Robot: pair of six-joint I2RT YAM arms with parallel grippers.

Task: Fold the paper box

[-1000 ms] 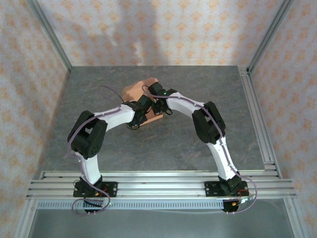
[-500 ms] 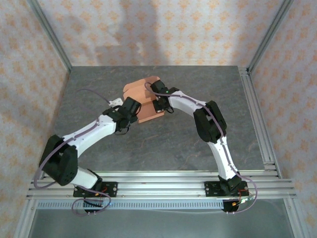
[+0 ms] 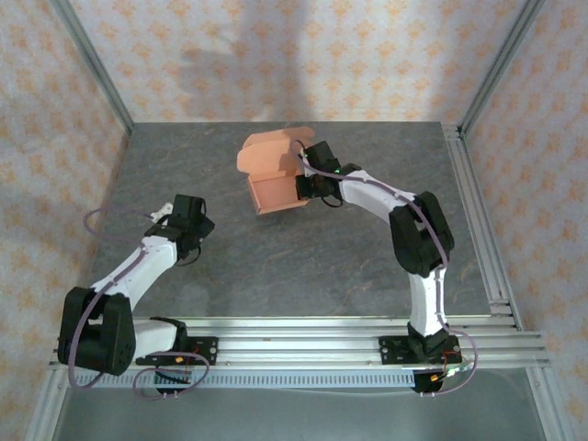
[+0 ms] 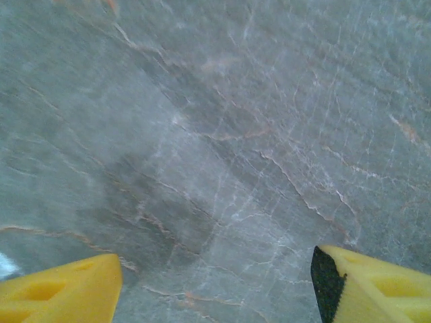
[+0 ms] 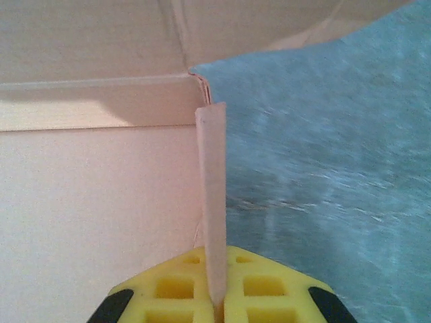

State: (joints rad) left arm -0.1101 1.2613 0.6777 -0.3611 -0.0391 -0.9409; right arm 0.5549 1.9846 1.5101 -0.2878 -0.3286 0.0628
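Observation:
The salmon-pink paper box (image 3: 274, 179) stands partly formed at the back middle of the table, its lid flap curling up over it. My right gripper (image 3: 301, 186) is shut on the box's right side wall. In the right wrist view that wall (image 5: 213, 202) runs edge-on up from between the yellow fingers (image 5: 168, 286), with the box's floor (image 5: 94, 208) to the left. My left gripper (image 3: 176, 237) is far off at the left, above bare table. In the left wrist view its fingers (image 4: 60, 289) stand wide open with nothing between them.
The grey marbled table (image 3: 303, 257) is walled by patterned panels with metal posts. An aluminium rail (image 3: 294, 340) runs along the near edge and another rail (image 3: 478, 220) down the right side.
My left arm has let go of the box and swung away to the left. The right gripper has carried the box a little back and to the right, and the lid flap stands higher.

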